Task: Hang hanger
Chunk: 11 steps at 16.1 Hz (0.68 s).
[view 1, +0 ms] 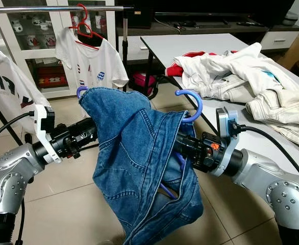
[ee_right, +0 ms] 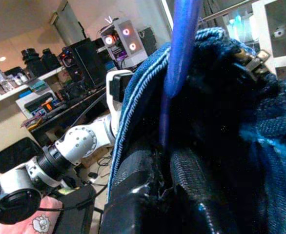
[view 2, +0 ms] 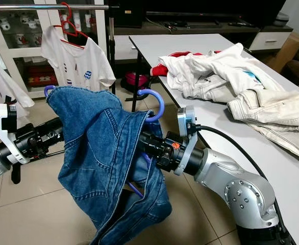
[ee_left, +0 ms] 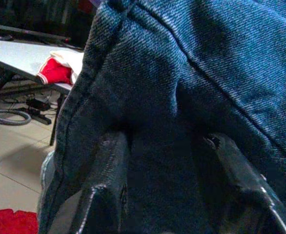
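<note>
A blue denim garment (view 1: 139,153) is draped over a blue hanger, whose hook (view 1: 190,104) sticks up at the right and whose curved end (view 1: 80,91) pokes out at the left. My left gripper (view 1: 91,131) reaches into the cloth from the left; in the left wrist view its fingers (ee_left: 104,180) stand open against the denim. From the right, my right gripper (view 1: 182,145) is shut on the hanger's blue rod (ee_right: 174,73) under the cloth. Above and to the left runs the metal clothes rail (view 1: 57,8).
A white T-shirt (view 1: 91,61) on a red hanger hangs from the rail, and another white shirt (view 1: 6,87) hangs at the far left. A white table (view 1: 190,46) on the right carries a pile of white and red clothes (view 1: 231,71). Below is tiled floor (view 1: 63,184).
</note>
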Tool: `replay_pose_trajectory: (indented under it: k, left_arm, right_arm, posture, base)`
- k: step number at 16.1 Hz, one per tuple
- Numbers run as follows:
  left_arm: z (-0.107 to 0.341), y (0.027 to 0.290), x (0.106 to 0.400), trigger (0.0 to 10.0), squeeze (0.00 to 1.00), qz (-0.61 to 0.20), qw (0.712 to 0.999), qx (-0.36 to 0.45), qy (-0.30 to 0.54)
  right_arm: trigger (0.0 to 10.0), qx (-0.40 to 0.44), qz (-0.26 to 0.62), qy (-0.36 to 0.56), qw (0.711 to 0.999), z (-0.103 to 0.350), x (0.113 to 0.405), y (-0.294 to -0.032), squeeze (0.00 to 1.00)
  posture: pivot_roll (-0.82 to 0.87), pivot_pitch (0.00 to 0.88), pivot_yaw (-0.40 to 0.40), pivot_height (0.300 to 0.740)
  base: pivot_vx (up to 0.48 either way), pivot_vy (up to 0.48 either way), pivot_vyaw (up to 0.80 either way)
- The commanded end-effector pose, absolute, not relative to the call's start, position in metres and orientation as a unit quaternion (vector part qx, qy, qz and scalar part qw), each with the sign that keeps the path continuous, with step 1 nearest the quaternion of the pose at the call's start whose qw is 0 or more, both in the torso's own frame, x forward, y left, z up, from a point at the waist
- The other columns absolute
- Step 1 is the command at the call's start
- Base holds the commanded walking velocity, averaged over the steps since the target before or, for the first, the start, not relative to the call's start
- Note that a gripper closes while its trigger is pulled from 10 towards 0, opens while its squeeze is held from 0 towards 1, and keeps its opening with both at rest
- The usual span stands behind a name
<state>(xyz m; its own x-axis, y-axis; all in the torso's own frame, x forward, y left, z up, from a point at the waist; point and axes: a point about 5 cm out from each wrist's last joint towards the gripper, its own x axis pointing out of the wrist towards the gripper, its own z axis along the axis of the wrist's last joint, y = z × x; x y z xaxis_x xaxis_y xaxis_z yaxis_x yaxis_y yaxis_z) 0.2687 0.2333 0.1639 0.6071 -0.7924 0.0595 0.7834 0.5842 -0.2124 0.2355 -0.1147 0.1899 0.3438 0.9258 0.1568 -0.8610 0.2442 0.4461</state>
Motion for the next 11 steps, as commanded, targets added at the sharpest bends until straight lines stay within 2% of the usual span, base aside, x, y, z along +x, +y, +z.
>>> replay_pose_trajectory:
  k: [1, 8, 11]
  left_arm:
    - [0.1689, 0.2341, 0.2719, 0.0, 0.00, -0.444, 0.890, -0.109, 0.008]
    - [0.1701, 0.2361, 0.2722, 0.0, 0.00, -0.428, 0.896, -0.121, -0.017]
    - [0.1703, 0.2418, 0.2671, 0.0, 0.00, -0.411, 0.900, -0.139, -0.031]
  right_arm:
    - [10.0, 0.232, 0.578, 0.052, 0.780, 0.1960, 0.2324, -0.1156, 0.00]
    - [10.0, 0.230, 0.576, 0.059, 0.782, 0.1932, 0.2335, -0.1151, 0.00]
    - [10.0, 0.223, 0.558, 0.067, 0.797, 0.1896, 0.2377, -0.1164, 0.00]
  posture:
    - [-0.09, 0.000, -0.068, 0.740]
    - [-0.09, 0.000, -0.080, 0.740]
    - [-0.09, 0.000, -0.079, 0.740]
  base:
    - [0.000, 0.000, 0.00]
    - [0.000, 0.000, 0.00]
    - [0.000, 0.000, 0.00]
